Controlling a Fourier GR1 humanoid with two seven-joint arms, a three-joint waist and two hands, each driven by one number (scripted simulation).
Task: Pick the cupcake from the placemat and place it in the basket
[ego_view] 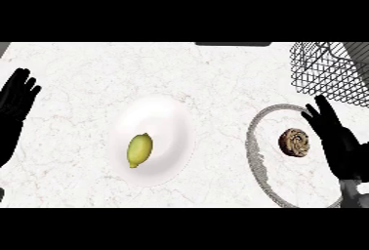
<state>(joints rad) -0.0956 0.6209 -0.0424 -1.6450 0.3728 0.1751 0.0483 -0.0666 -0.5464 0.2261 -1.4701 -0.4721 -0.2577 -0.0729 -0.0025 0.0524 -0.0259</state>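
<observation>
Cupcake [295, 142]: a small brown, swirled cake seen from above. It sits on the placemat, inside its ring, near the ring's centre. Nothing holds it.

Placemat [254, 146]: a round mat with a grey, textured border and a pale centre that matches the counter. It is the landmark for every place given below.

Basket [328, 71]: a dark wire-mesh basket, above and to the right of the placemat, near its upper edge but apart from it. It is cut off by the view's edge, and nothing shows inside the part in view.

Right hand [333, 139]: black, over the right part of the placemat, just to the right of the cupcake. Its fingers are straight and spread, pointing up toward the basket. They are released and grasp nothing.

Left hand [16, 105]: black, well to the left of the placemat, at the view's left edge. It rests with fingers straight and raised, holding nothing.

Plate [153, 140]: white, left of the placemat, between it and the left hand. A yellow-green lemon [140, 149] lies on it.

Progress: judged from this layout, the task is at its start. The right hand is beside the cupcake, but no grasp has been made.

Left to do: grasp the cupcake, lift it, carry it up and right to the basket, and release it there.
</observation>
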